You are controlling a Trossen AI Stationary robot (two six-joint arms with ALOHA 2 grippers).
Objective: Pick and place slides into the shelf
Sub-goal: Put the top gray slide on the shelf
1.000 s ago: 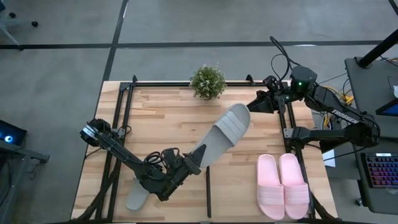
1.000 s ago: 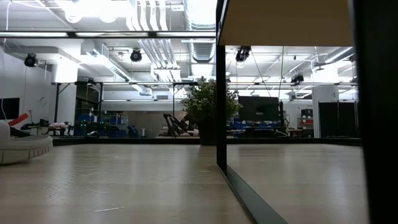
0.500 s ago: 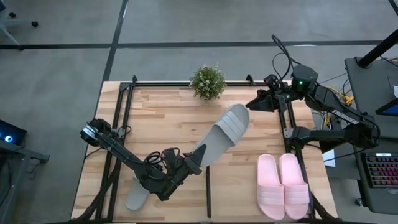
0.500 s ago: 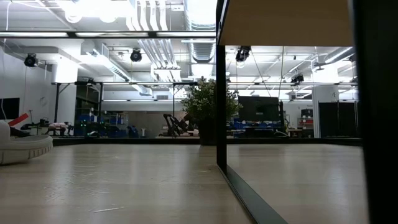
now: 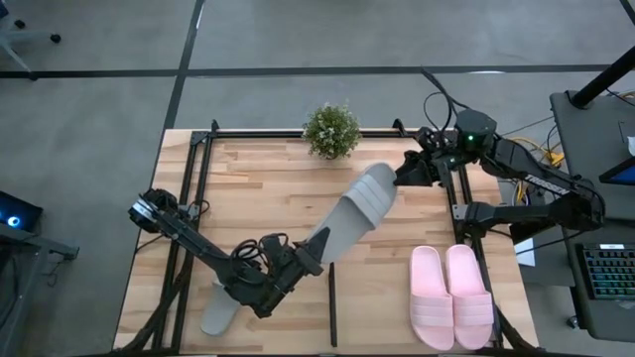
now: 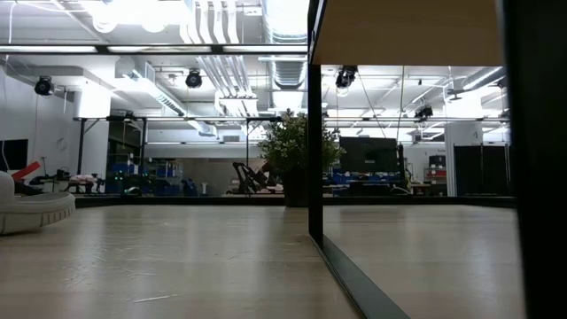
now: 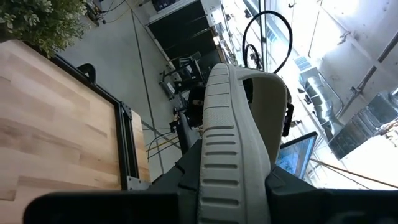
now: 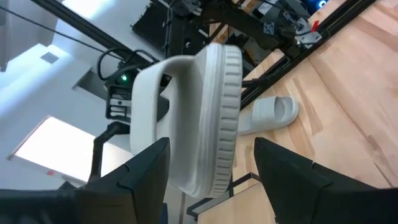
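Observation:
A grey-green slide [image 5: 359,210] hangs level over the table's middle, strap up, with my left gripper [image 5: 310,260] shut on its heel end. My right gripper [image 5: 400,175] is open at the toe end [image 8: 208,112], one finger on each side of it; whether they touch it I cannot tell. A second grey-green slide [image 5: 218,312] lies on the table under my left arm and also shows in the low view [image 6: 27,208]. The pink pair [image 5: 451,296] lies side by side on the shelf [image 5: 382,297], whose panel shows overhead in the low view [image 6: 407,31]. My left gripper pinches the slide's heel end [image 7: 227,177] between its two fingers, one on the footbed and one under the sole. The fingers come level from the table's near left and lie along the slide. The slide is lifted clear, sticking out level toward the far right.
A small potted plant [image 5: 330,129] stands at the table's far edge, near the held slide's toe. Black frame rails [image 5: 203,198] run along the left and right sides. A black upright [image 6: 314,124] stands at the shelf's edge.

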